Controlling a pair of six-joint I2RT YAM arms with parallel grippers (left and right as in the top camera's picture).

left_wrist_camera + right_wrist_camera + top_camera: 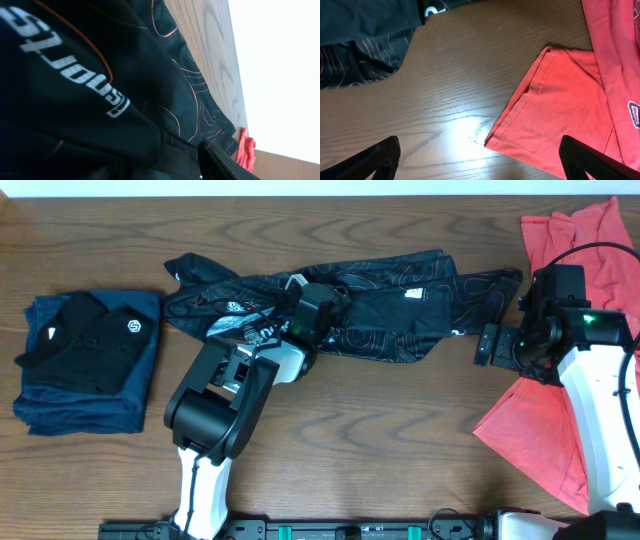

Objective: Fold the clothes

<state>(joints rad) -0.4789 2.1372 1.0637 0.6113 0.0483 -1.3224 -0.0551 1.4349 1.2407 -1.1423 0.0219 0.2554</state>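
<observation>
A black garment with thin orange line patterns (400,310) lies crumpled across the back middle of the table. My left gripper (318,308) rests on its middle. In the left wrist view the black cloth (100,75) with white lettering fills the left of the frame and bunches between the jaws (165,152); only the right finger shows. A red shirt (545,430) lies at the right. My right gripper (492,345) hovers open over bare wood, between the black garment's end (360,30) and the red shirt's corner (560,115); its jaws (480,150) hold nothing.
A folded pile, a black top on navy cloth (90,350), sits at the left. More of the red shirt (580,230) reaches the back right corner. A black cable runs over my right arm.
</observation>
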